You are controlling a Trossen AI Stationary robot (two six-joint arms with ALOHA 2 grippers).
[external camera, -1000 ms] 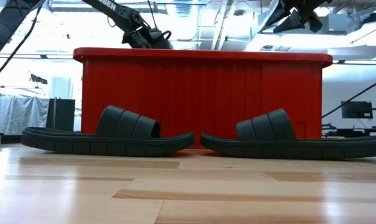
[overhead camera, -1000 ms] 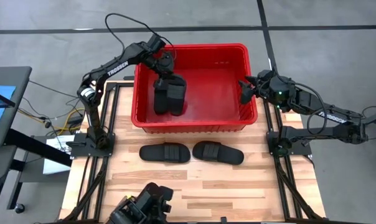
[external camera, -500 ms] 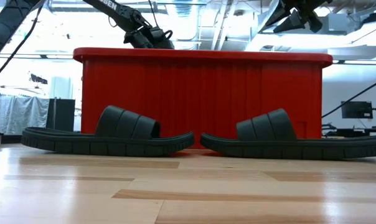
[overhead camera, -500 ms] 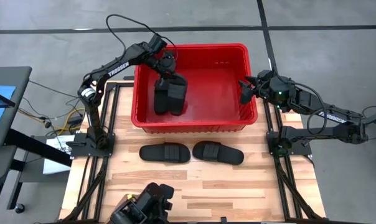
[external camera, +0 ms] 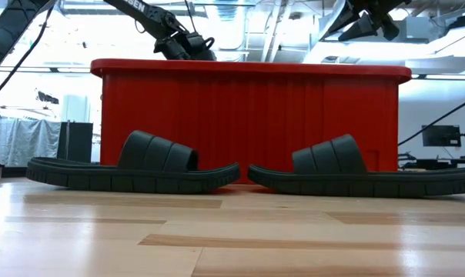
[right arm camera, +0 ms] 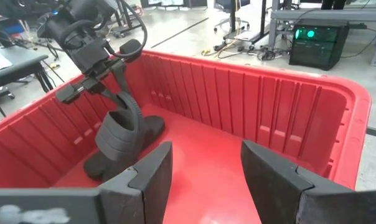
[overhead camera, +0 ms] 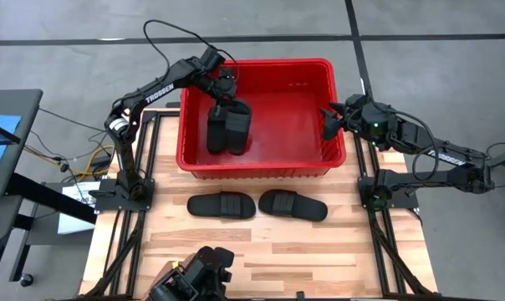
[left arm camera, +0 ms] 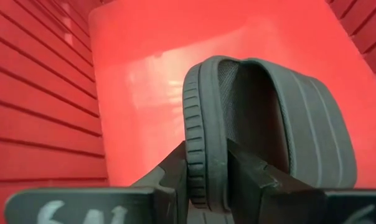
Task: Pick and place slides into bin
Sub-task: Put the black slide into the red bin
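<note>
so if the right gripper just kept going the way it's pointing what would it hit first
Probably the bare red floor of the bin: the right gripper, open at the right rim, aims into it. The slide in the left gripper sits off to one side.

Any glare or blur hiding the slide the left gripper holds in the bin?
Left wrist view: pale glare on the bin floor, but the slide edge is sharp between the fingers. Low view: bright backlit room; the bin wall hides it. High view: even light.

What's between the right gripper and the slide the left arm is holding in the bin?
Only bare red bin floor; the right wrist view shows it between the open right gripper and the held slide.
</note>
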